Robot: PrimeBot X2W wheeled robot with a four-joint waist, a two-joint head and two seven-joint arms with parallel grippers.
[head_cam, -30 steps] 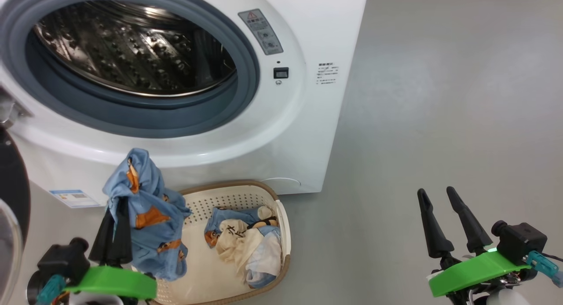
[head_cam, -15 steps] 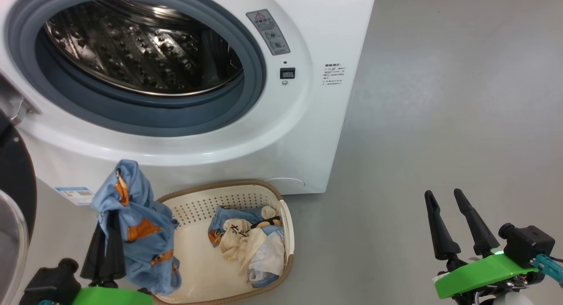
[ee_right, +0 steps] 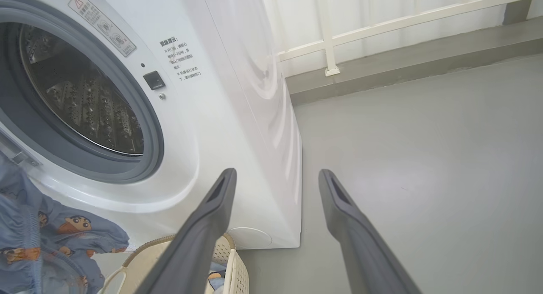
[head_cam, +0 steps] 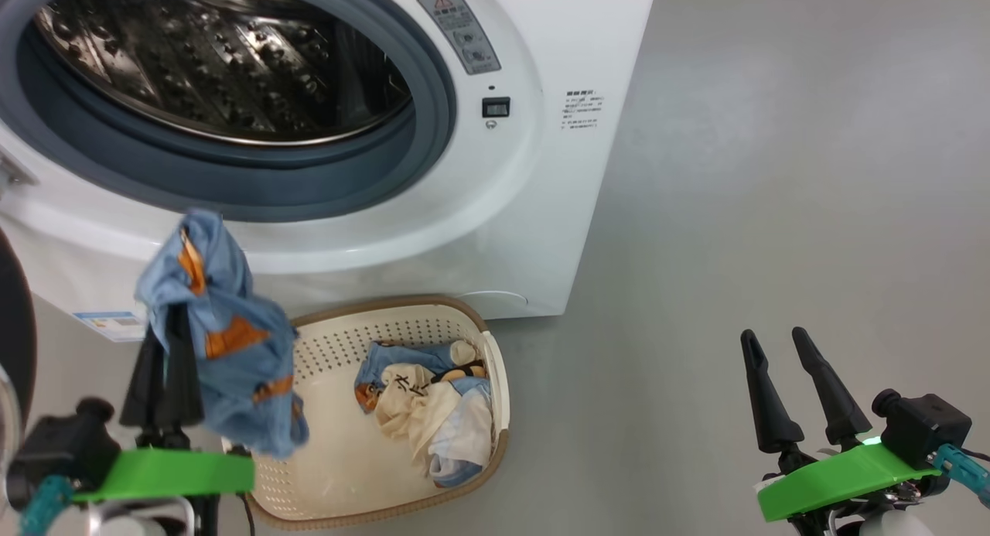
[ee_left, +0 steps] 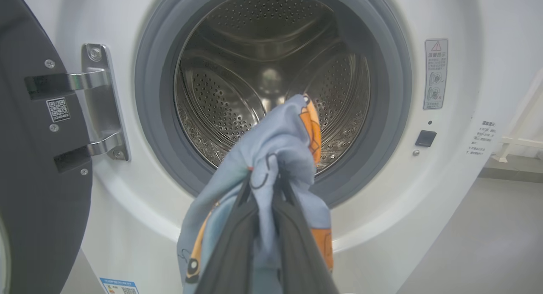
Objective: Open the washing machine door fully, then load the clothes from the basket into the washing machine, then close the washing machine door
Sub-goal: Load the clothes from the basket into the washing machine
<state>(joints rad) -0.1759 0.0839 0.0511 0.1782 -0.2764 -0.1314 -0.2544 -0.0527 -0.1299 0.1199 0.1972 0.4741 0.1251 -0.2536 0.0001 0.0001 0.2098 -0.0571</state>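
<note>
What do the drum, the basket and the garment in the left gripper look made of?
Drum: shiny perforated metal, probably steel, mirror-like reflections.
Basket: matte cream plastic, moulded holes, brown rim.
Garment: soft thin printed fabric, hanging creased from the left gripper.

Bright, even light on my feeds, shadows faint. Glare streaks the perforated steel drum (ee_left: 237, 111) and the side of the big white washing machine (ee_right: 254, 73). The light blue orange-printed garment (head_cam: 224, 343) smears slightly; wrist views bow at their edges.

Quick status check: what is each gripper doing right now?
Left gripper: shut on a light blue printed garment.
Right gripper: open, holding nothing.
</note>
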